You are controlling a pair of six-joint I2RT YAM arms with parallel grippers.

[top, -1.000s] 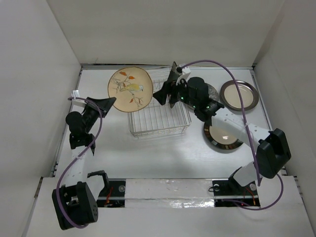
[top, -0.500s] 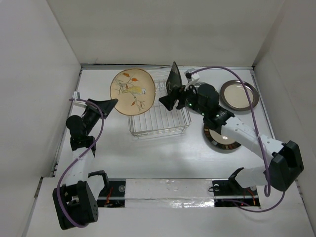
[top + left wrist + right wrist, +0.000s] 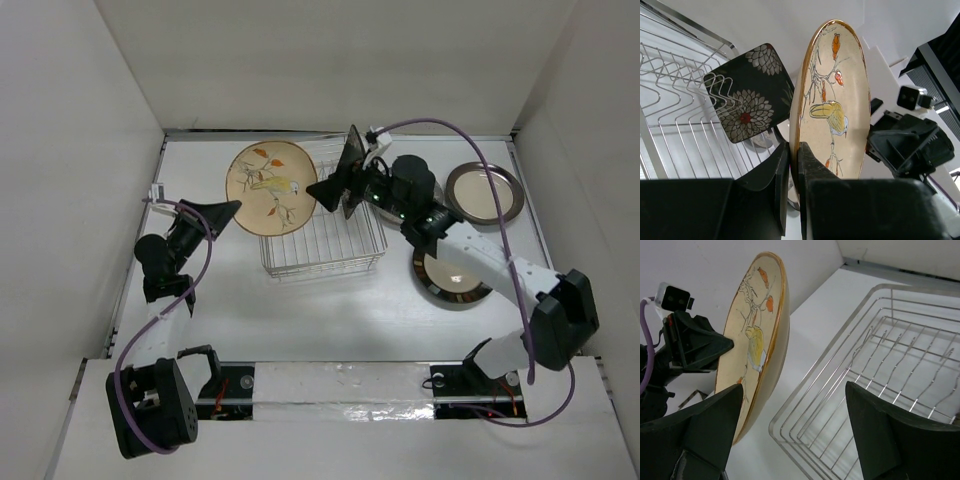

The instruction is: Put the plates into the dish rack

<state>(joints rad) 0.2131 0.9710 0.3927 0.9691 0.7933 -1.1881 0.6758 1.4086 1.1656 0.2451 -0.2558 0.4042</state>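
Note:
My left gripper (image 3: 226,208) is shut on the lower rim of the tan plate (image 3: 268,187), a round one with a bird and branch painted on it. It holds the plate face up just left of the dish rack (image 3: 322,242). In the left wrist view both fingers (image 3: 812,160) clamp that rim (image 3: 832,100). The dark floral plate (image 3: 352,158) stands upright in the rack's far part and also shows in the left wrist view (image 3: 747,95). My right gripper (image 3: 335,194) is open and empty over the rack's far left corner. Its jaws (image 3: 795,430) stand wide beside the tan plate (image 3: 757,335).
A grey-rimmed cream plate (image 3: 485,192) lies flat at the far right. A black-rimmed cream plate (image 3: 452,277) lies right of the rack, partly under my right arm. The grey branch plate is mostly hidden behind that arm. White walls enclose the table.
My right gripper swung right, then back left to the tan plate's right edge. My left gripper carried the tan plate slightly right, toward the rack.

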